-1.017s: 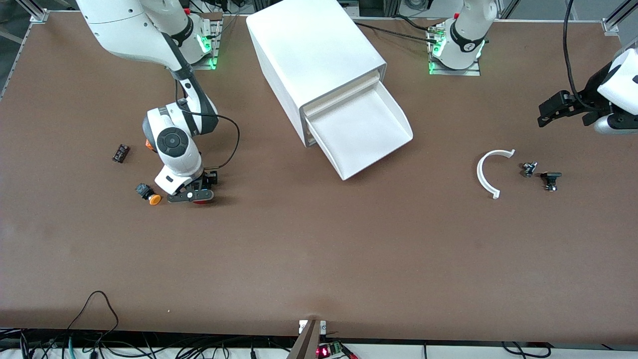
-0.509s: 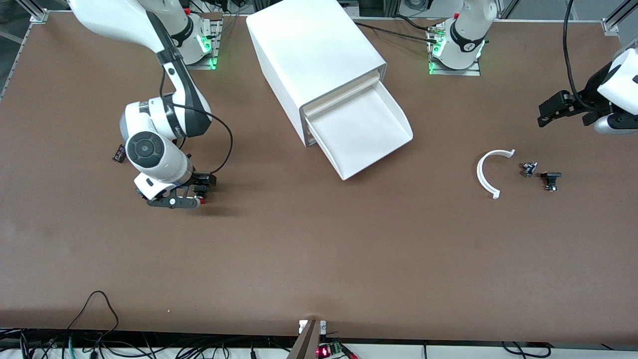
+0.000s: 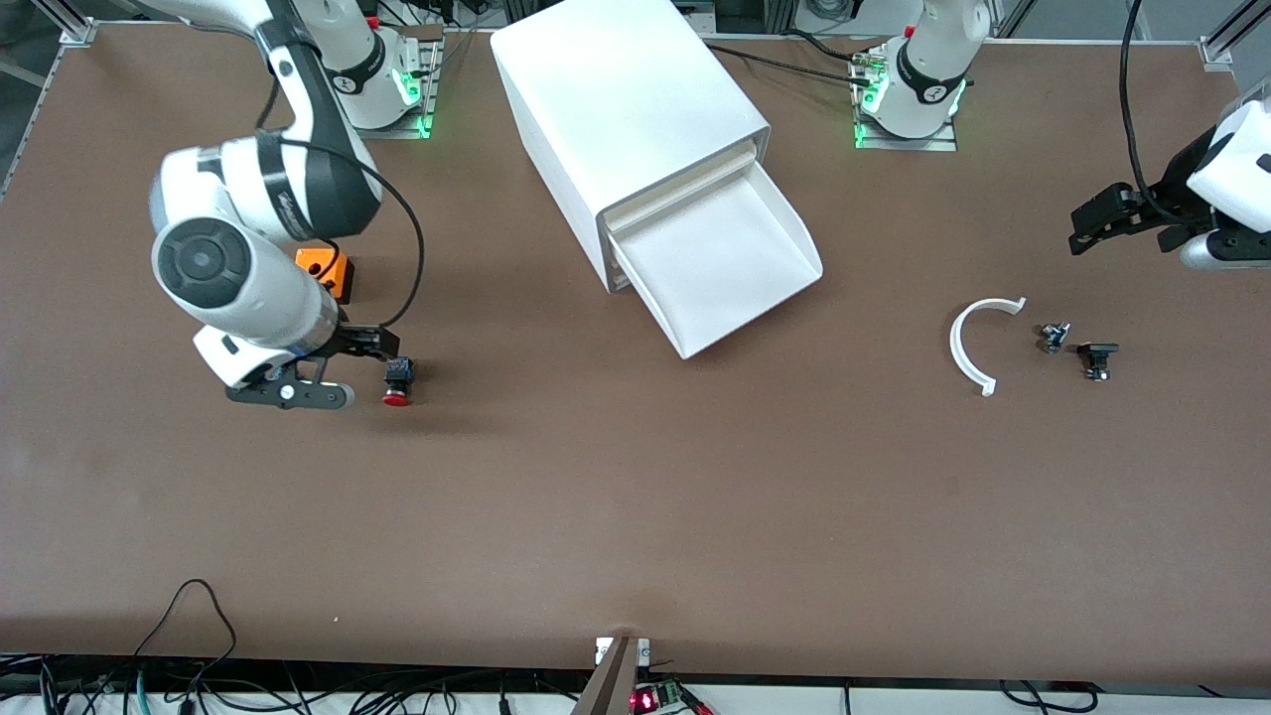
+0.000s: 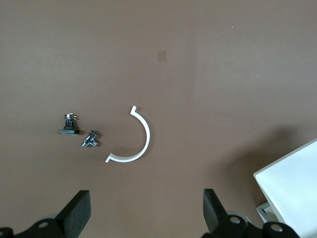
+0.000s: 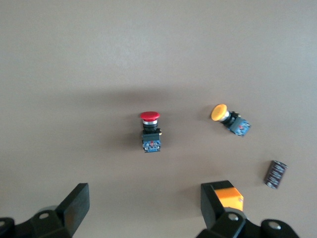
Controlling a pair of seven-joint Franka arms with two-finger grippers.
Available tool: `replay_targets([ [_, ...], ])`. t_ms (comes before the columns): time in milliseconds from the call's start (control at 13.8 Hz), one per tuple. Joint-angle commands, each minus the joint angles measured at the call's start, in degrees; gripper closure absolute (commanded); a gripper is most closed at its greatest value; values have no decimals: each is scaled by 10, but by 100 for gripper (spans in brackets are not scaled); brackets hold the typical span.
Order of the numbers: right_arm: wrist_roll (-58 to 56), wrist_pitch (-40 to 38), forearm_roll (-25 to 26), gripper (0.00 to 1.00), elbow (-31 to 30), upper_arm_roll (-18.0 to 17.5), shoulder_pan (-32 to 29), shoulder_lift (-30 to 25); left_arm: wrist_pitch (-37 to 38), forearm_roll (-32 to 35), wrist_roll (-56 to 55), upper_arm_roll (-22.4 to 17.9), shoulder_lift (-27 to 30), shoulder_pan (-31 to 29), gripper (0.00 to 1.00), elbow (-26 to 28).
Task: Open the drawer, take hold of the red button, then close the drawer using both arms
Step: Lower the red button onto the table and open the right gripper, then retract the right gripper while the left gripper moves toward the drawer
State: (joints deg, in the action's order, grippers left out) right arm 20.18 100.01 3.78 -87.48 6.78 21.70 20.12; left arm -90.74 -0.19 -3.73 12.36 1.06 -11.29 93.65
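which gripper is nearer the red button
Right. The right gripper is open high above the red button; the left gripper waits open at the left arm's end of the table.

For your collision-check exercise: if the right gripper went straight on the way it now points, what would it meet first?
Probably the red button: the open right gripper points down at the table, with the button roughly below its fingers. Depth is unclear, so alignment is uncertain.

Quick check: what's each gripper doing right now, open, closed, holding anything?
Left gripper: open, holding nothing, over the table near the white curved piece.
Right gripper: open, holding nothing, over the red button.
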Motion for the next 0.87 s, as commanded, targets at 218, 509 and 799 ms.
replay_targets([
  [218,-16,-72,-10,0,18,-3,-101,-86,5,-101,-7,-2,-51,-18,0,-23],
  [509,-118,-95,-10,0,2,-3,-150,-120,-110,-82,-129,61,-55,-7,0,55],
  [799,-246,-77,-11,0,-41,-3,-173,-148,-257,-50,-266,101,-70,29,0,157],
])
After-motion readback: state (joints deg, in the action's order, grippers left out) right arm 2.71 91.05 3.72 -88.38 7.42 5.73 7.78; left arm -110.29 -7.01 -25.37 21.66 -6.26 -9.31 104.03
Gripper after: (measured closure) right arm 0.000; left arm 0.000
